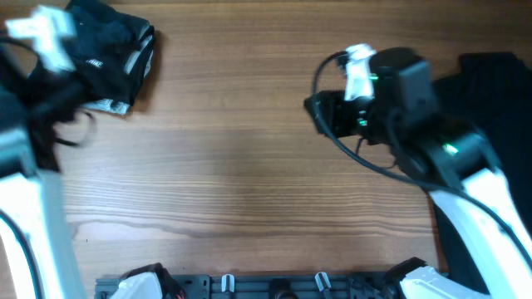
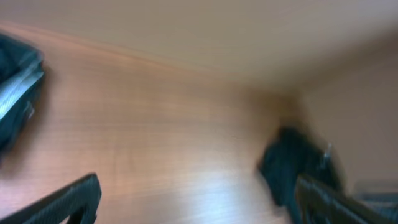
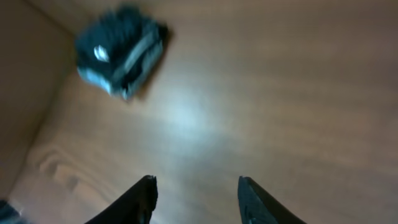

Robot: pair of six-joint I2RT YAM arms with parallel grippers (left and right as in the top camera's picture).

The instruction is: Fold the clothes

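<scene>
A folded stack of black-navy clothes (image 1: 112, 51) with pale grey-blue edges lies at the table's far left corner; it also shows in the right wrist view (image 3: 120, 51) and at the left edge of the left wrist view (image 2: 15, 87). Another dark garment (image 1: 499, 141) lies unfolded at the right edge, partly under my right arm. My left gripper (image 2: 199, 199) is open and empty over bare wood; in the overhead view it is blurred near the stack. My right gripper (image 3: 196, 183) is open and empty above the table (image 1: 233, 149), also seen from overhead (image 1: 320, 112).
The wooden table has a dark rail with clips (image 1: 274, 286) along its front edge. In the left wrist view the right arm shows as a dark blur (image 2: 298, 168). A wall or board rises beyond the table's far edge.
</scene>
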